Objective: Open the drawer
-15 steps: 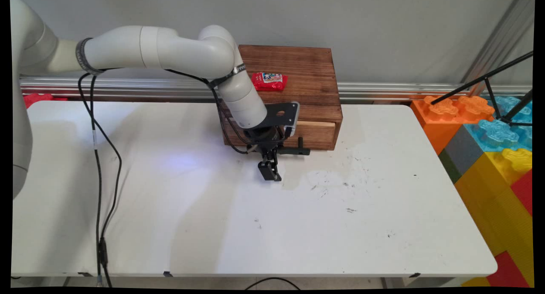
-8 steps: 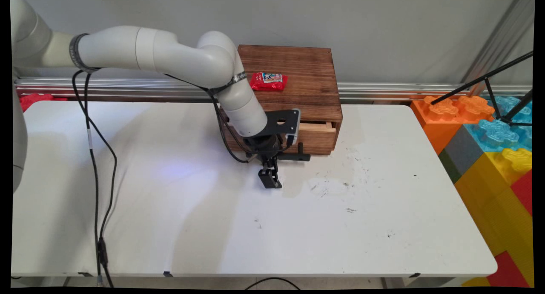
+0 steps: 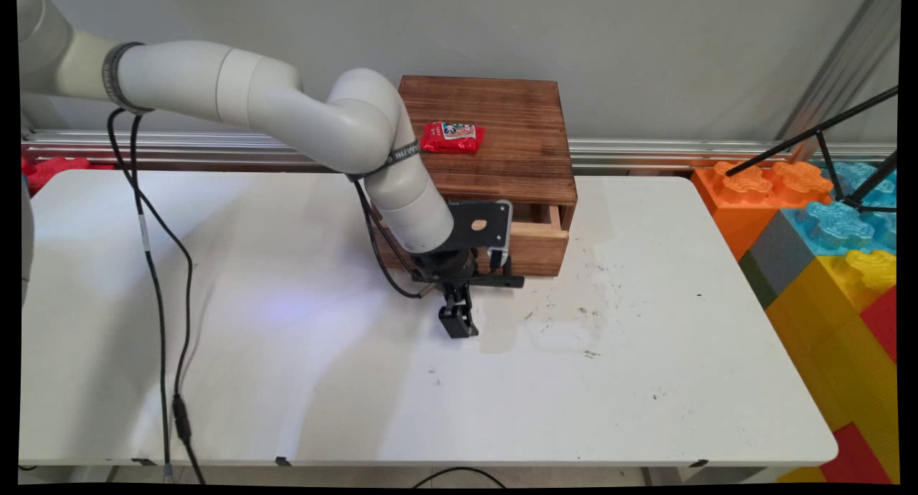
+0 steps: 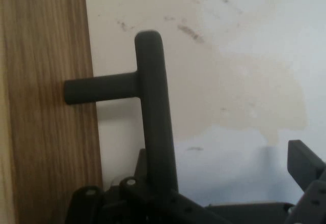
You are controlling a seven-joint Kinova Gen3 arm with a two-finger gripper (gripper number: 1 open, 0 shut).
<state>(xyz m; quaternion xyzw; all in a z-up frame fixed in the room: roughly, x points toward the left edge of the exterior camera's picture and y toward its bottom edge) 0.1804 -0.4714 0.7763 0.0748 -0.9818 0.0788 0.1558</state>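
Drawer handle, a black T-shaped bar, sticks out of the wooden drawer right around the middle of the main view. The drawer is slid a bit out of the brown box. The end effector sits right at the handle with its fingers apart; one finger is well clear of the bar, so nothing's clamped. A red packet lies on top of the box, and the white surface is scuffed and stained next to it.
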